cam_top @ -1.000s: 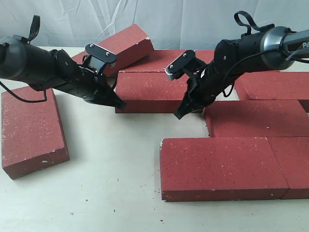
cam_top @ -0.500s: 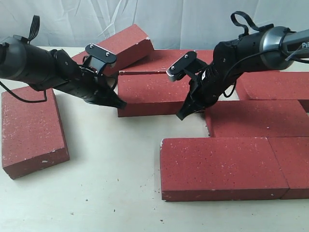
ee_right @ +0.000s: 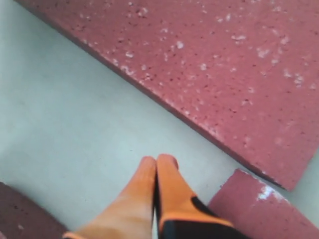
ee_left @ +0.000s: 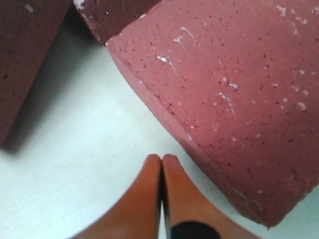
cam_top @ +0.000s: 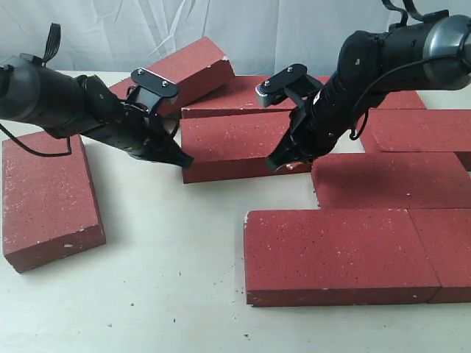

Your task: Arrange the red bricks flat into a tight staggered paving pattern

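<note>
Both closed and empty, left hand (cam_top: 185,159), right hand (cam_top: 273,166), flanking middle red brick (cam_top: 228,141).

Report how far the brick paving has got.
Done: two dark-red grainy paver bricks front right lie flat, end to end. In hand: shut left tool and right tool sit at either end of the middle brick. To do: the tilted back brick and the lone left brick.

Eight red bricks (cam_top: 338,254) lay in plain sight on the tabletop (cam_top: 169,250). One was out past the left fingers (cam_top: 173,153), one between them and the right fingers (cam_top: 287,156), two beyond both pairs and four on the right fingers' side. A ninth seemed to show behind the right arm, mostly hidden. There were two arms and two pairs of fingers.
</note>
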Controlling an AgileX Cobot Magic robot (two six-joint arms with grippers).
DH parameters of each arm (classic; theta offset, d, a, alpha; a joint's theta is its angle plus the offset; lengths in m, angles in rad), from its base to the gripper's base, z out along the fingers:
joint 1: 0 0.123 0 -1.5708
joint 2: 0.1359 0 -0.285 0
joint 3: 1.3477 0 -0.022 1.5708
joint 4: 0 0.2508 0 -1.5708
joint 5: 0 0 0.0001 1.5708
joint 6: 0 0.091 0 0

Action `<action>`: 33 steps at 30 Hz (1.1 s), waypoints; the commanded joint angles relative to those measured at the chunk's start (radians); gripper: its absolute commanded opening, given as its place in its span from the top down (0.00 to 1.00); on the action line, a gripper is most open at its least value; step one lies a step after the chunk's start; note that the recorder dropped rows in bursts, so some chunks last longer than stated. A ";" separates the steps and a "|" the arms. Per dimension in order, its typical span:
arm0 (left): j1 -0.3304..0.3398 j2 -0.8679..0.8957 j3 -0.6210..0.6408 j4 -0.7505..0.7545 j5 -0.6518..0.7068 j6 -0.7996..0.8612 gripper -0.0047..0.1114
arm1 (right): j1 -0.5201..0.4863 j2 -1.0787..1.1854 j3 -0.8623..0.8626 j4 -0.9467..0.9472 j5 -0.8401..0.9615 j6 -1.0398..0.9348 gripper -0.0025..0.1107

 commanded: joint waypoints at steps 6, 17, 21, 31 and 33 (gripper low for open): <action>-0.041 0.092 -0.087 -0.010 -0.010 -0.001 0.96 | -0.004 0.038 -0.004 0.094 -0.032 -0.148 0.98; -0.054 0.130 -0.122 -0.008 -0.074 -0.001 0.96 | -0.004 0.040 -0.004 0.094 -0.045 -0.148 0.98; -0.064 0.163 -0.152 0.001 -0.072 -0.001 0.96 | -0.004 0.040 -0.004 0.094 -0.063 -0.148 0.98; -0.095 0.163 -0.181 0.001 -0.123 -0.001 0.96 | -0.004 0.040 -0.004 0.094 -0.075 -0.148 0.98; -0.102 0.163 -0.181 0.017 -0.103 -0.001 0.96 | -0.004 0.040 -0.004 0.096 -0.075 -0.148 0.98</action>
